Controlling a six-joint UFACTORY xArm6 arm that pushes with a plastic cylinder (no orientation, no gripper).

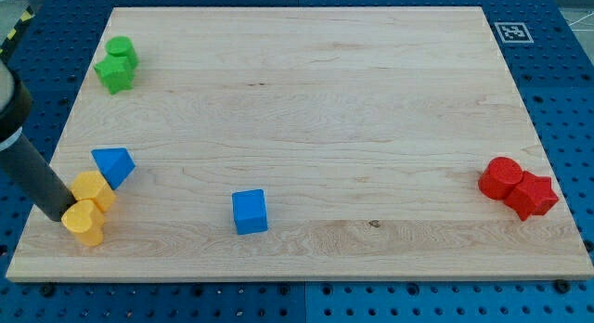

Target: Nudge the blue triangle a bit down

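Note:
The blue triangle (113, 164) lies near the board's left edge, touching the upper right of a yellow block (93, 189). A second yellow block (83, 221) sits just below that one. My rod comes in from the view's left, and my tip (58, 213) rests at the left side of the two yellow blocks, below and left of the blue triangle. A blue cube (250, 212) stands at the lower middle of the board.
Two green blocks (117, 65) sit together at the upper left. Two red blocks (517, 187) sit together at the right edge. The wooden board (306, 91) lies on a blue pegboard table, with a marker tag (510, 32) at the upper right.

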